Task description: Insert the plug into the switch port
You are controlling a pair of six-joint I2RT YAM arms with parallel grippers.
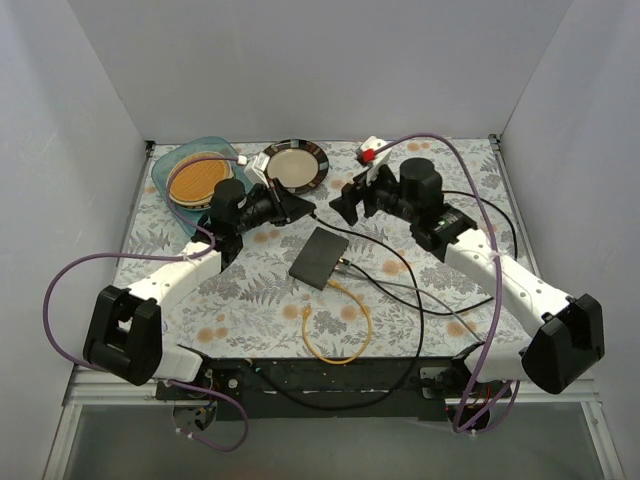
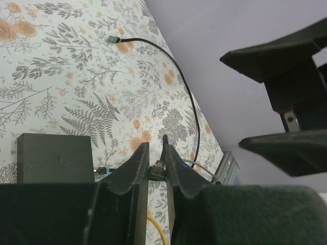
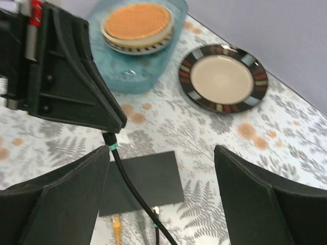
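Note:
The flat dark grey switch box (image 1: pixel 318 257) lies mid-table; its port edge faces near-right and the sockets themselves do not show. A thin yellow cable (image 1: pixel 340 345) loops in front of it. One end (image 3: pixel 117 223) sits at the box's port edge and the other end, the small plug (image 1: pixel 305 315), lies loose on the cloth. My left gripper (image 1: pixel 300 207) hovers above the box's far end. It is shut (image 2: pixel 153 148) on the connector (image 2: pixel 157 171) of a black cable, not the yellow one. My right gripper (image 1: pixel 345 205) faces it, open and empty (image 3: pixel 162 153).
A dark-rimmed plate (image 1: pixel 296 166) and a blue tray (image 1: pixel 175 172) holding an orange dish stand at the back. Black and grey cables (image 1: pixel 400 285) run from the box's port edge to the right and front. A red-and-white object (image 1: pixel 372 150) is the mount on my right gripper.

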